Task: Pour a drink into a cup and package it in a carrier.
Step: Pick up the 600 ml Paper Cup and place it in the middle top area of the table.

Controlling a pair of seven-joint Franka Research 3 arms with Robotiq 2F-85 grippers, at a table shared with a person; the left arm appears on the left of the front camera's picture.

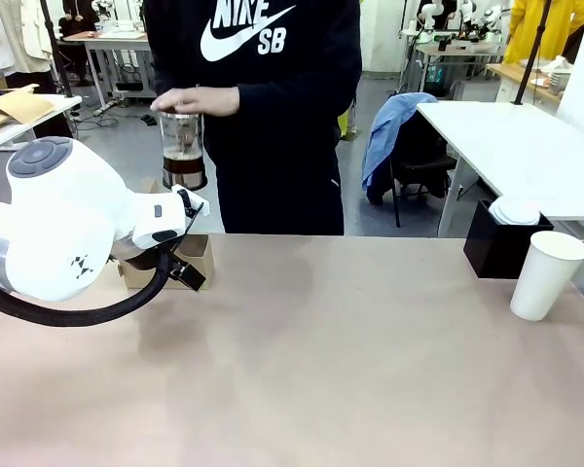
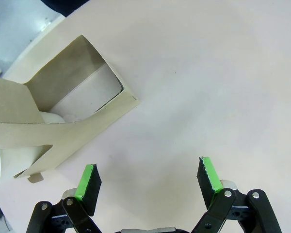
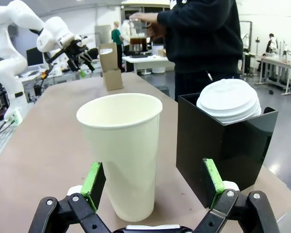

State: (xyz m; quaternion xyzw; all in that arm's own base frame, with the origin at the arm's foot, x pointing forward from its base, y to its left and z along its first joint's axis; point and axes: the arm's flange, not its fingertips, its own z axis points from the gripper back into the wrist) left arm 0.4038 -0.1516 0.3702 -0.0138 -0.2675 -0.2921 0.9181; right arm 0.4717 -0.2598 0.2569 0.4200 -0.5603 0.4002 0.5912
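Left fingers (image 2: 88, 187) stand wide apart and hold nothing, with their green pads over bare table (image 1: 321, 370). In the front view they sit low at the far left corner of the table (image 1: 188, 273), partly hidden behind the white left arm (image 1: 49, 233).

Right fingers (image 3: 212, 180) are also spread wide and hold nothing. The cup (image 3: 122, 150) stands upright just ahead of them and nearer to one finger. It is open-topped and looks empty. Whether that finger touches the cup cannot be told.

Location of the task items:
- Cup: near the right edge of the table (image 1: 545, 275), just beside the black box (image 1: 496, 248).
- Carrier: at the far left corner of the table (image 1: 200, 255), just beside the left fingers. In the left wrist view the carrier (image 2: 48, 126) is brown cardboard with an open pocket. A pale round object sits in that pocket, and its kind cannot be told. In the right wrist view the carrier (image 3: 109, 65) stands upright with its handle panel up.
- Drink: a dark brown layer (image 1: 184, 167) in the bottom of a glass pitcher (image 1: 182, 136), held off the table beyond its far edge.

A person in a dark top stands at the far edge with one hand (image 1: 197, 99) on top of the pitcher.

The black box (image 3: 223, 145) holds a stack of white lids (image 3: 229, 99) that rises above its rim.
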